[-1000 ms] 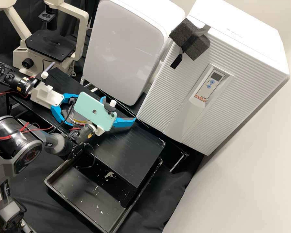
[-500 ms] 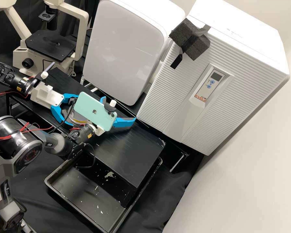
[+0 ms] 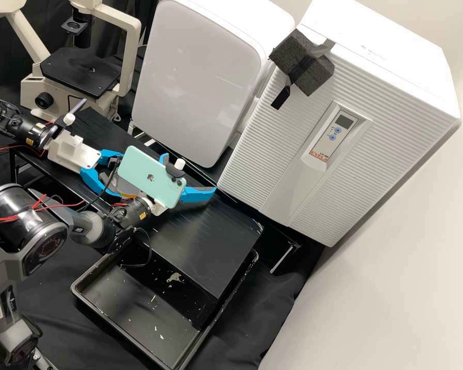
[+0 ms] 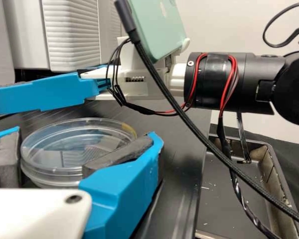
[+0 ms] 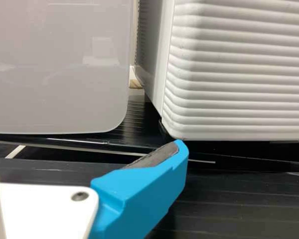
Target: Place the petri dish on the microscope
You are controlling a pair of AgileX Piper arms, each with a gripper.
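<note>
Two grippers over the black platform [image 3: 206, 241], each at a different working state. Left gripper [image 3: 119, 172]: clenched on the petri dish [image 4: 74, 144], with dark pads [image 4: 122, 157] against opposite sides of the round, transparent wall. Location of dish: between the blue fingers of the left gripper, low over the platform, dish close to level; contact with the platform surface not determinable. Right gripper [image 3: 191, 173]: released, with blue fingers spread well apart and nothing between them, beyond the dish. On the right gripper's mount: a mint-green phone [image 3: 150, 177], tilted. Along the right arm in the left wrist view: a black braided cable [image 4: 167, 94] and red and black wires [image 4: 194, 82].

At upper left in the high view: microscope [image 3: 32, 92], with a flat black stage [image 3: 79, 72], well apart from the dish. Behind the platform: a white unit with a glossy front panel [image 3: 195, 77] and, next to it, a white ribbed cabinet [image 3: 396, 103] with a small control panel [image 3: 339, 128]. On the upper edge of the cabinet: dark foam. Partly under the platform: a black tray [image 3: 82, 300] with pale flecks [image 3: 175, 277].
</note>
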